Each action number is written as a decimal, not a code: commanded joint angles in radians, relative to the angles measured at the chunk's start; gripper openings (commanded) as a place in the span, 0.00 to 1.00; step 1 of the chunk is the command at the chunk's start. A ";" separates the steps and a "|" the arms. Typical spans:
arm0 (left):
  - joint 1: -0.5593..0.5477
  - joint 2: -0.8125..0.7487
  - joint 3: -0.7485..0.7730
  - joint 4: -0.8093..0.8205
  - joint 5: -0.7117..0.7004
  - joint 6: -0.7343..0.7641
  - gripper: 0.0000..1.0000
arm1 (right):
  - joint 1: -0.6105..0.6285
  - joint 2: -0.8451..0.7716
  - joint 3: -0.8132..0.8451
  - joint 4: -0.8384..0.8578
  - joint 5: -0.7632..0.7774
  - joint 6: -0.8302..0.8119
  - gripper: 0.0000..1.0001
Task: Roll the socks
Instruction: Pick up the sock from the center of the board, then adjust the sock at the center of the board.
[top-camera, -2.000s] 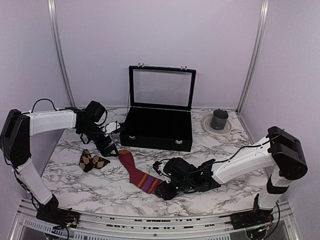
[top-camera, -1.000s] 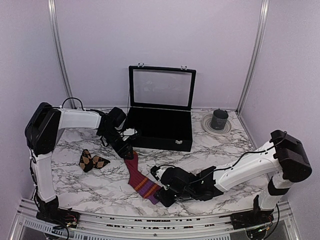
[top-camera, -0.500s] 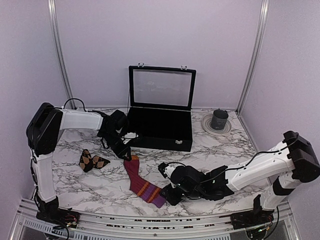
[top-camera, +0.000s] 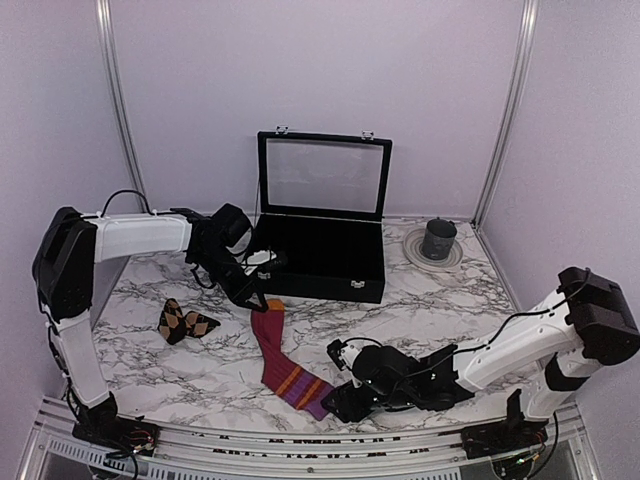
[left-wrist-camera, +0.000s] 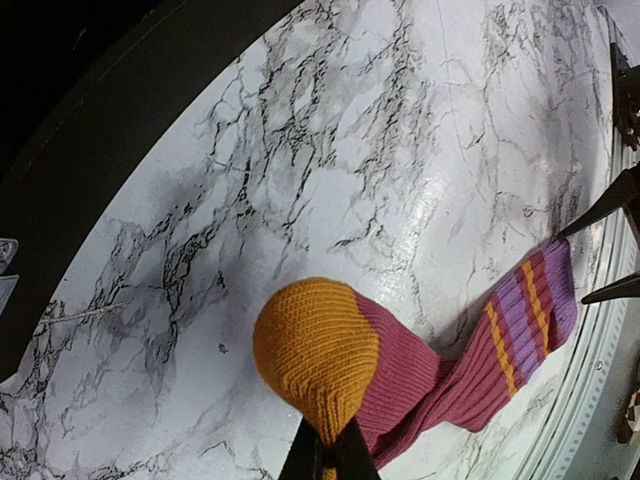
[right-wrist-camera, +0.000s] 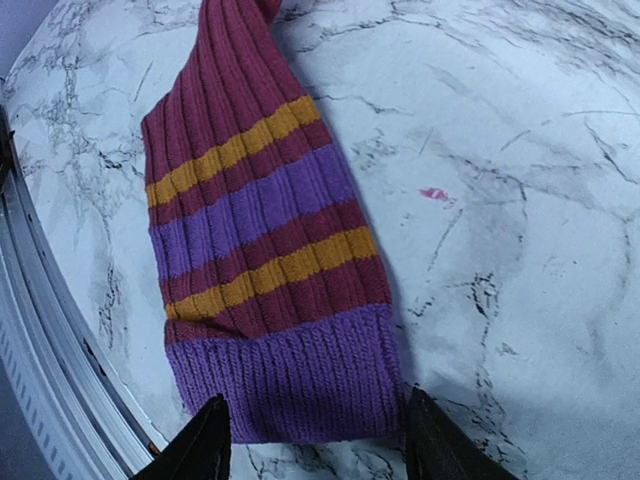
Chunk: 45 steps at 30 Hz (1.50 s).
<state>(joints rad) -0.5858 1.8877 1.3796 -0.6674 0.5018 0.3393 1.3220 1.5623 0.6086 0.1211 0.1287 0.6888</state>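
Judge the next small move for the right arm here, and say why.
Probably lower and close the right gripper on the purple cuff. It stands open astride that end of the magenta sock, which lies along the table, while the left gripper is shut on the orange toe.

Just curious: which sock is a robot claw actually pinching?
The magenta striped sock; the left gripper pinches its orange end. The argyle sock lies untouched.
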 joint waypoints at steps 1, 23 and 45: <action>0.000 -0.039 0.032 -0.055 0.060 -0.014 0.00 | 0.006 0.054 0.014 0.087 -0.034 0.035 0.53; 0.001 -0.113 0.166 -0.097 0.044 -0.057 0.00 | 0.072 -0.078 0.275 -0.272 0.256 -0.117 0.00; -0.009 -0.069 0.222 -0.091 0.117 -0.031 0.00 | 0.234 0.599 0.954 -0.572 0.219 -0.351 0.42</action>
<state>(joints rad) -0.5911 1.8290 1.6188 -0.7399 0.5819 0.2771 1.5612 2.1567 1.5234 -0.4316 0.4355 0.3721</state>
